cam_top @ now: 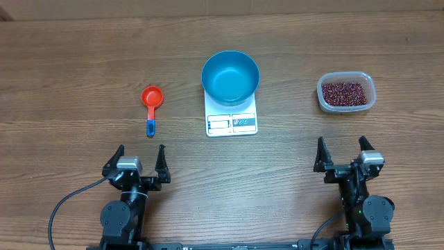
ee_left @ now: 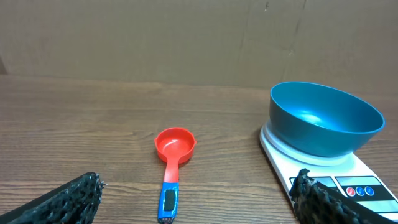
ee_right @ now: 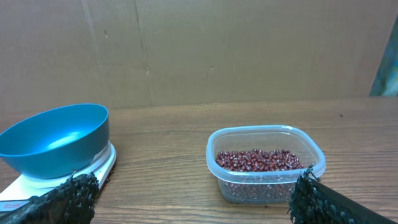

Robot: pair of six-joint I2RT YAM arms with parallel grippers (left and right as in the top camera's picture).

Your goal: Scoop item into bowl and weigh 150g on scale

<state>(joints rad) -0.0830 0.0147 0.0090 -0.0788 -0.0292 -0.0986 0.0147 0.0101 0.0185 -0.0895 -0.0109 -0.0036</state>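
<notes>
Left of the flat white scale (cam_top: 232,123) bearing the round blue bowl (cam_top: 230,75), a red blue-handled scoop (cam_top: 150,104) lies handle-first toward the nearer, open left hand (cam_top: 138,158); tiny maroon beans (cam_top: 343,92) sit right of the scale, before the open right hand (cam_top: 343,151).

A red scoop (ee_left: 172,163) with a blue handle lies on the wooden table (ee_left: 74,137), cup away from the camera. To its right, well apart, the blue bowl (ee_left: 323,121) sits on the white scale (ee_left: 279,147) and seems empty, as far as its inside shows. The left gripper (ee_left: 198,183) is spread wide, with dark fingers (ee_left: 68,202) in both lower corners and nothing between them. One finger hides part of the scale's front edge.
</notes>
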